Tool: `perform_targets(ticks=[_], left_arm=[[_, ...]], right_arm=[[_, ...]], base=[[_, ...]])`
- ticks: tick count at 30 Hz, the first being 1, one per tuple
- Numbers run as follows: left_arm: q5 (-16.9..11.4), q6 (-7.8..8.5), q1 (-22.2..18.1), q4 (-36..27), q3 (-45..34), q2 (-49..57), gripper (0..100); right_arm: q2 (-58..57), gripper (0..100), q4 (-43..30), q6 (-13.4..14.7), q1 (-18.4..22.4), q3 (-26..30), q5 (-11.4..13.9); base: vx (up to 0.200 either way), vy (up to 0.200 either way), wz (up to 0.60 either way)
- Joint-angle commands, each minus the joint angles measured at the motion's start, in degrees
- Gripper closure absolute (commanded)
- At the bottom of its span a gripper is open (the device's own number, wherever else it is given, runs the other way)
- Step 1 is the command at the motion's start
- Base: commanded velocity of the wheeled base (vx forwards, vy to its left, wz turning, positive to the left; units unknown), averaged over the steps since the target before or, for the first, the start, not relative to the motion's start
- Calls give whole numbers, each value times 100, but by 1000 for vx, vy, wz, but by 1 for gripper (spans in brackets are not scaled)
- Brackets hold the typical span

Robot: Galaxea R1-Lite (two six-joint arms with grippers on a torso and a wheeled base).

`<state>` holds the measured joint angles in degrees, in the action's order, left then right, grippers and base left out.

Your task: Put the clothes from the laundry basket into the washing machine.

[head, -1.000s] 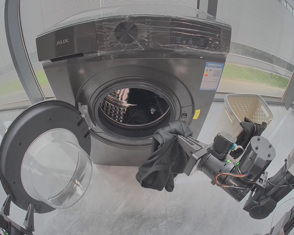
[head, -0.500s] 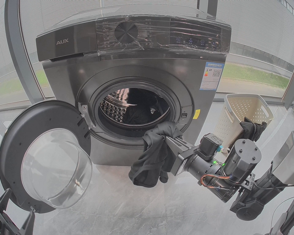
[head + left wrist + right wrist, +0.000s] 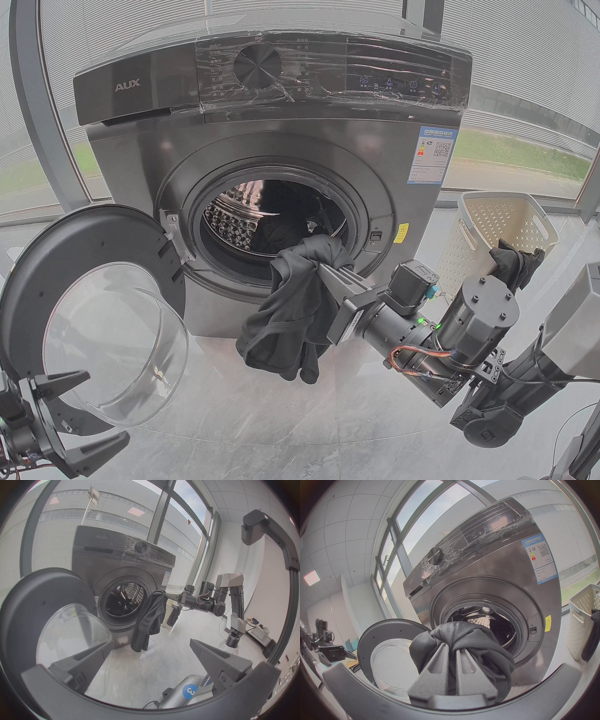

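The floor point(image 3: 250, 425) is pale grey, polished stone with faint veining. Tall windows point(image 3: 525, 94) run behind and to both sides, showing a ribbed building wall and a strip of grass outside. The right wrist view takes in a white tiled ceiling point(image 3: 340, 527).

A dark grey washer point(image 3: 275, 137) stands on the floor with its back to the glass. Clear film is wrapped over its control panel. Its round door point(image 3: 81, 250), with a clear bowl-shaped pane, hangs fully open on the left. Inside the drum point(image 3: 231, 219), dark clothes point(image 3: 281, 228) lie toward the back and right.

A cream perforated basket point(image 3: 500, 219) sits on the floor just right of the washer, by the window. A dark shirt point(image 3: 515, 265) is draped over its near rim.

The right tool point(image 3: 325, 272) is clenched on a dark grey garment point(image 3: 294, 300), bunched at the top. It is held at the lower right lip of the drum opening. The rest of the cloth hangs down in front of the washer's lower front, above the floor.

The left tool point(image 3: 106, 406) sits low on the left, beside the open door. Its jaws are spread wide with nothing between them.
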<state>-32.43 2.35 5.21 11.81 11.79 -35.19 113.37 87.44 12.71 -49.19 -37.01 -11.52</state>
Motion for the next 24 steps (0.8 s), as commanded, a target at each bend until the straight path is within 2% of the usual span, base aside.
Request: perform_targets(ticks=[1, 3, 4, 5, 7, 10, 14, 16, 21, 24], left_arm=[[-176, 20, 798, 1666, 87, -2712, 0], [-36, -7, 930, 2185, 140, -3222, 0], [-36, -7, 930, 2185, 140, -3222, 0], [202, -77, 1009, 2519, 175, -3591, 0], [501, -183, 1202, 2862, 315, -4101, 0], [747, -314, 1413, 3117, 517, -4584, 0], [1133, -341, 1668, 3336, 746, -5085, 0], [1230, -350, 1729, 3503, 878, -5375, 0], [1239, -490, 1809, 3872, 1098, -5938, 0], [1221, -499, 1905, 3960, 1168, -6166, 0]], right_arm=[[115, 100, 10, 47, 6, -210, 1], [115, 100, 10, 47, 15, -210, 1], [115, 100, 10, 47, 15, -210, 1], [115, 100, 10, 56, 23, -201, -8], [124, 100, 1, 47, 32, -210, -26], [176, 100, 1, 47, 23, -228, -35], [203, 100, -17, 47, 32, -263, -35], [194, 100, -34, 47, 32, -272, -35], [203, 100, 10, 47, 32, -333, -43], [194, 100, 1, 47, 32, -333, -43]], base=[[0, 0, 0], [0, 0, 0], [0, 0, 0], [0, 0, 0], [0, 0, 0], [0, 0, 0], [0, 0, 0], [0, 0, 0], [0, 0, 0], [0, 0, 0]])
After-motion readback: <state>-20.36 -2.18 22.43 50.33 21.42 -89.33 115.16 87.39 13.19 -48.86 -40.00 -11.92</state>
